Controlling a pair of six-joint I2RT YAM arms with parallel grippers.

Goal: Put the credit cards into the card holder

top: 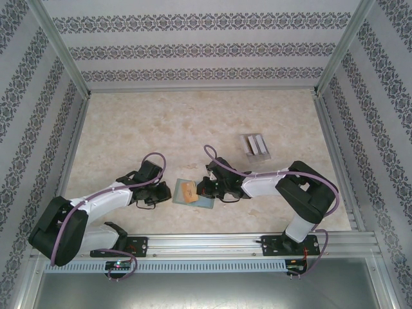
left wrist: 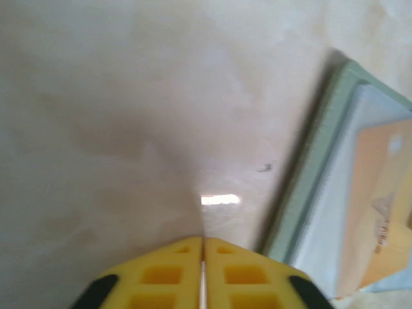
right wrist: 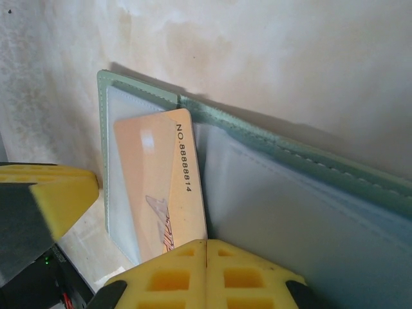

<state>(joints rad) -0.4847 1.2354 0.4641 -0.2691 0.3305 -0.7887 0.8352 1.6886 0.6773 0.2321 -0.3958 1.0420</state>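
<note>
1. Reaching rightward from the left of the worktop's (top: pixel 161 122) near edge, the left arm lies low. The left gripper (left wrist: pixel 203 243) is empty, pads slightly apart, just beside the card holder (right wrist: pixel 290 212).
2. The card holder lies open near the middle of the near edge, a tan-orange credit card (right wrist: pixel 161 180) on its left half.
3. The right arm folds leftward at its elbow. The right gripper (right wrist: pixel 205 244) is closed, tips at the card's end.

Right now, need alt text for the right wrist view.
An open sage-green card holder lies on a marbled table, with a tan-orange credit card printed NO.88888814 lying on its left panel. The right gripper, yellow fingers shut together, sits at the card's near edge; another yellow finger pad shows at left.
</note>
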